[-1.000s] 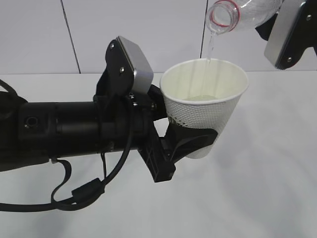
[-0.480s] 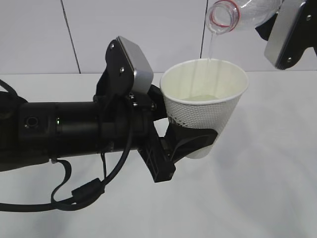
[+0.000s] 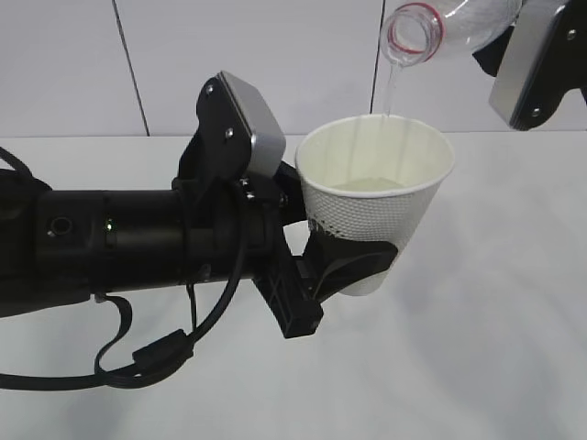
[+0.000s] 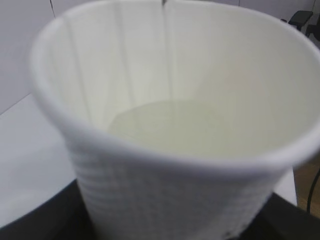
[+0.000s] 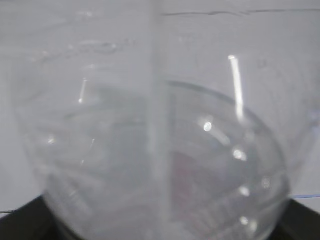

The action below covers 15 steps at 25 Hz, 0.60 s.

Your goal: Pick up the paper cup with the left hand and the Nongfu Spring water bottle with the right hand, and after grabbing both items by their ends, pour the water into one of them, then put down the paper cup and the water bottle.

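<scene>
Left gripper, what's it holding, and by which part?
The left gripper holds the paper cup upright by its lower wall, near the base.

paper cup: you see a white dimpled wall, cream inside
water bottle: you see clear plastic, red neck ring
water: colourless thin stream
left arm: black, with a grey-silver block
table: plain white

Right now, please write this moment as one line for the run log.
phase: pouring | cup: held by left end effector, upright | bottle: tilted above cup | water: thin stream entering cup
</scene>
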Available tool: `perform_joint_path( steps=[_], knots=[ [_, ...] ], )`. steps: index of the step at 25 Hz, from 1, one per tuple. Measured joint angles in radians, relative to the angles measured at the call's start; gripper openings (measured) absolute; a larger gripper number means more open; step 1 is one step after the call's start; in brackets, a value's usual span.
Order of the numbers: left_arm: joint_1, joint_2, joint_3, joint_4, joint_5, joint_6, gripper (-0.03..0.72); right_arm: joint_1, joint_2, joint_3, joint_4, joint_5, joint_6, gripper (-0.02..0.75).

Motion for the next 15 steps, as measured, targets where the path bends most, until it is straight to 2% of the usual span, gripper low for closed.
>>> perform_joint_path(
  steps=[15],
  knots=[
    [0.0,0.0,0.0,0.0,-0.003,0.0,0.487,0.0,0.0,0.0,-0.013,0.0,-0.002,0.519]
  ],
)
